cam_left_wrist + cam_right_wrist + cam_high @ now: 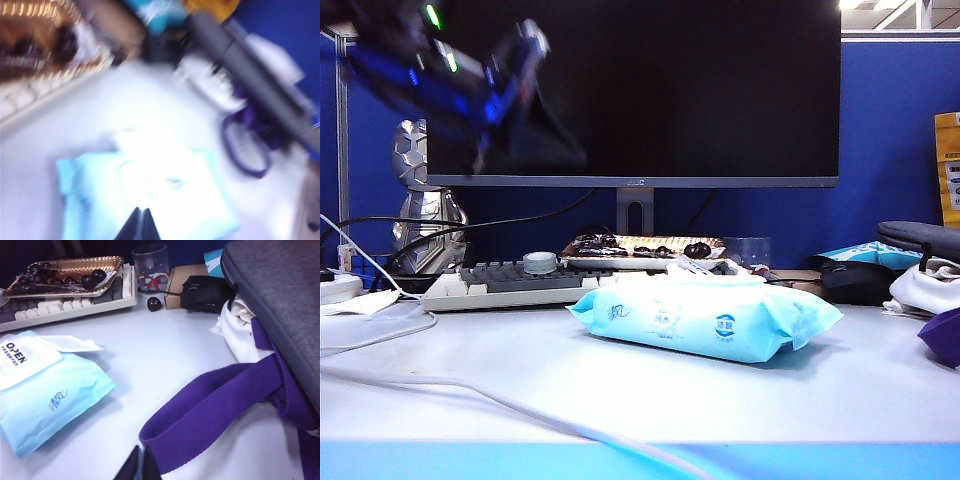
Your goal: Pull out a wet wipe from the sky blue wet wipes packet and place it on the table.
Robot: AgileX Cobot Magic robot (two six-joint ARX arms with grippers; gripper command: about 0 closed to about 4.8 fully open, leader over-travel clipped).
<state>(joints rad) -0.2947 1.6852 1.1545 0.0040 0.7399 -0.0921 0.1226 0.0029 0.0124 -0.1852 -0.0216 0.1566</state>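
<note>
Below your left gripper (141,225), whose two dark fingertips are pressed together with nothing between them, lies the sky blue wet wipes packet (150,192) flat on the table (75,135). In the exterior view that gripper (485,120) shows only as a blur high up and well to the side of the packet (705,315), so you are in the approach step: no wipe is out and nothing is gripped.

Your right gripper (141,465) is also closed and empty, low over the table (165,365), with the packet (47,385) off to one side and a purple strap (215,405) just ahead of its tips.

Next, you will likely need to part the left jaws, bring them down over the top of the packet and find the opening. The right wrist view shows a whitish top flap (22,357) printed "OPEN", and a second white piece jutting from beside it; whether that is a lifted lid or a wipe's edge you cannot tell.

The packet looks soft and pillow-shaped, with crimped ends and small round blue logos, so expect it to shift or lift when you pull.
</note>
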